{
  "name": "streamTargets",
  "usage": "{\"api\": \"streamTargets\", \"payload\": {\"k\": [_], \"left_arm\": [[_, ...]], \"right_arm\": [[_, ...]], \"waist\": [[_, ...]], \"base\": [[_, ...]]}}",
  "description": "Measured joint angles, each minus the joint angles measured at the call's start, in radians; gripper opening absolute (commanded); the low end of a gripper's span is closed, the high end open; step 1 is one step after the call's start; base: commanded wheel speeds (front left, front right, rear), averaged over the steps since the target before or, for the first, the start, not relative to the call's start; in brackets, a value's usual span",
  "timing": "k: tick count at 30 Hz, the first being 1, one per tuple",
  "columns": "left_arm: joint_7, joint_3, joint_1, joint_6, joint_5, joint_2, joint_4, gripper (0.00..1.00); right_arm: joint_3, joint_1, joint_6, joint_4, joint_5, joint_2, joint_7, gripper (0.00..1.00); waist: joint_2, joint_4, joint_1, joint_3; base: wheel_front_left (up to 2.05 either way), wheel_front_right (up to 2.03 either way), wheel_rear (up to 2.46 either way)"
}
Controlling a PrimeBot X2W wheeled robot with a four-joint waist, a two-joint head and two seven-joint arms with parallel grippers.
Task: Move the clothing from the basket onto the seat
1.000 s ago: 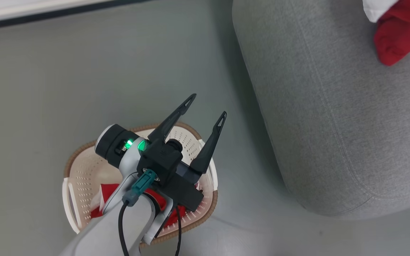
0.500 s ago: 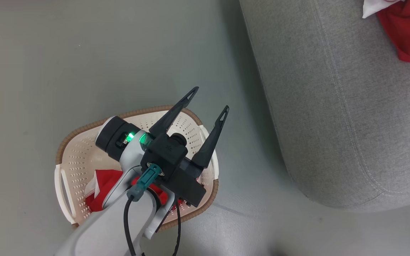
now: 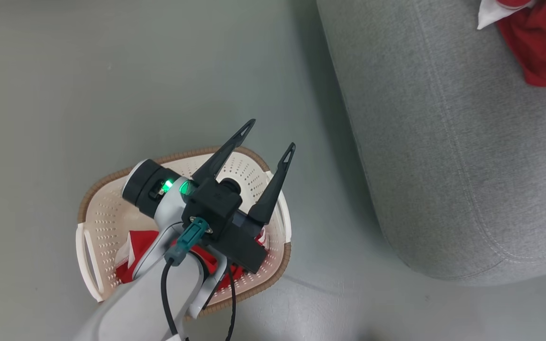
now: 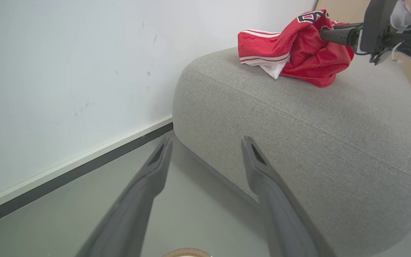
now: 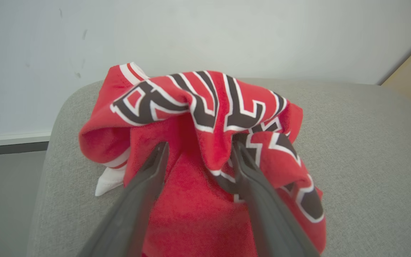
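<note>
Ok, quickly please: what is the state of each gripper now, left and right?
Left gripper: open, holding nothing, over the basket.
Right gripper: open, jaws apart around the red jersey, which lies on the seat.

Pale forearm [image 3: 140,303], black left tool [image 3: 271,133], green light [image 3: 166,184]

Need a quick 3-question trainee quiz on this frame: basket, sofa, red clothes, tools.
1. True or false: the basket is empty.
2. Where does the lettered jersey lie? A) on the floor B) on the sofa C) in the basket
3. Fill in: the ____ tool hangs open above the basket.
Key: 1 false, a red garment lies in it. 2 B. 3 left, the left tool.
</note>
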Motion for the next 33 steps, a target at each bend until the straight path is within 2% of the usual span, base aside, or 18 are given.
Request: {"api": "streamTargets", "payload": {"k": [20, 33], "left_arm": [[-0.100, 0.061, 0.101, 0.005, -0.098, -0.036, 0.101, 1.00], [-0.133, 0.189, 0.230, 0.017, -0.165, -0.030, 0.171, 1.00]], "right_arm": [[0.008, 0.198, 0.017, -0.123, -0.028, 0.021, -0.004, 1.00], [-0.008, 0.366, 0.008, -0.246, -0.023, 0.124, -0.004, 1.00]], "waist": [[-0.0003, -0.008, -0.0002, -0.186], [-0.0003, 0.064, -0.0003, -0.344]], "base": [[0.00, 0.00, 0.00], [0.00, 0.00, 0.00]]}}
